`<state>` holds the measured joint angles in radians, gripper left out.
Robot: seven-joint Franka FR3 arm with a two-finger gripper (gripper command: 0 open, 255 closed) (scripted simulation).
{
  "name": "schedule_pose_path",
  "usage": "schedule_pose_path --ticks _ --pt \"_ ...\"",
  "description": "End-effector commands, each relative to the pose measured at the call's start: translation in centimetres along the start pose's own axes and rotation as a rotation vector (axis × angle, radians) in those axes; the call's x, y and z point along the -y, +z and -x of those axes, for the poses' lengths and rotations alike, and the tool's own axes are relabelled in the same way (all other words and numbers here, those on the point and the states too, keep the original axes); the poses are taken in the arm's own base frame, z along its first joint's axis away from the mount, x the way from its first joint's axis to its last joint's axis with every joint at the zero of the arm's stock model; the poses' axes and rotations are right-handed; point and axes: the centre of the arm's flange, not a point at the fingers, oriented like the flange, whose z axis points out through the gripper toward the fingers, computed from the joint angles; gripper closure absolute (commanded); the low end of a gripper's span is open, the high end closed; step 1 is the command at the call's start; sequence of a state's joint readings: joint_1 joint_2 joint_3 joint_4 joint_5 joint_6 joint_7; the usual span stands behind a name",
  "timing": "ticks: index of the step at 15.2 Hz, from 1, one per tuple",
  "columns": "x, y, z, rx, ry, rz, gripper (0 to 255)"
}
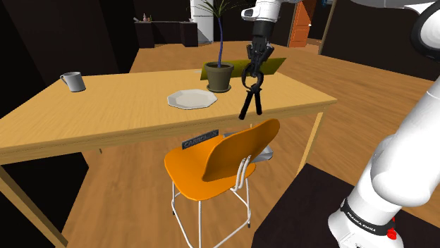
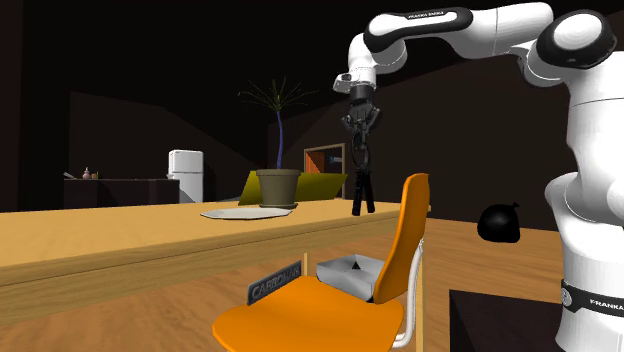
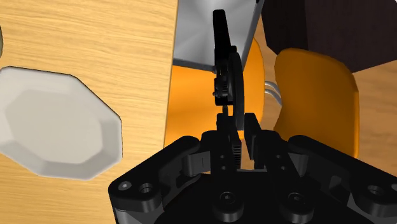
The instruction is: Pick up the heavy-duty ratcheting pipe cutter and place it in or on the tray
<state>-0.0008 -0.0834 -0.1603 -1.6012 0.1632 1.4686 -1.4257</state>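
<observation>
Presently the end effector (image 1: 252, 79) is clenched on the black pipe cutter (image 1: 250, 99), hanging over the bench's (image 1: 106, 106) chair-side edge; carrying step; next, move over the grey metal tray on the chair, lower, release.

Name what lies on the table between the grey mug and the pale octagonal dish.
Nothing: in the shoulder view, the wooden tabletop between the mug and the dish is bare.

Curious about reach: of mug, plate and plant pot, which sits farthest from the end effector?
The grey mug, alone toward the shoulder view's left; plate and pot stand near the end effector.
</observation>
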Motion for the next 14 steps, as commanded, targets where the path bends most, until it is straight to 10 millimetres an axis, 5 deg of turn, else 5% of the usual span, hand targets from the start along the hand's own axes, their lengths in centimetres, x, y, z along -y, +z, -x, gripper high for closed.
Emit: schedule_pose_path --ticks 1,14 --pt "-0.1 1.0 0.1 0.0 0.0 0.0 255" --pt "-0.6 7.7 1.3 0.0 0.0 0.0 255"
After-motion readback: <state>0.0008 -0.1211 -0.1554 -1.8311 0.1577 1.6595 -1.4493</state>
